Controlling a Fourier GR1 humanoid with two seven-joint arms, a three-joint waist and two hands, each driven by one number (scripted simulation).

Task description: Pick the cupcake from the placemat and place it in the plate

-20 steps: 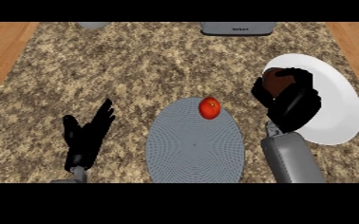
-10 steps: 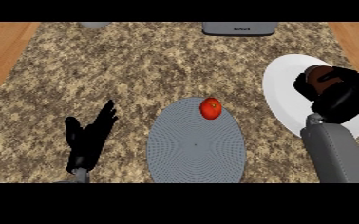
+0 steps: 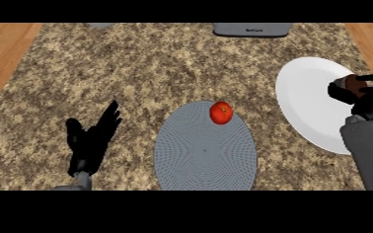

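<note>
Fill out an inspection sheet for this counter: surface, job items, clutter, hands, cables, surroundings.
Surface: speckled granite counter.
Job's things: grey oval placemat in the centre foreground; white plate at the right; brown cupcake partly visible in the right hand, over the plate's right side.
Clutter: red tomato on the placemat's upper edge.
Hands: left hand open, resting at lower left; right hand with fingers curled round the cupcake.
Cables: nothing seen.
Surroundings: grey appliance at the far edge; wooden floor on both sides.
</note>
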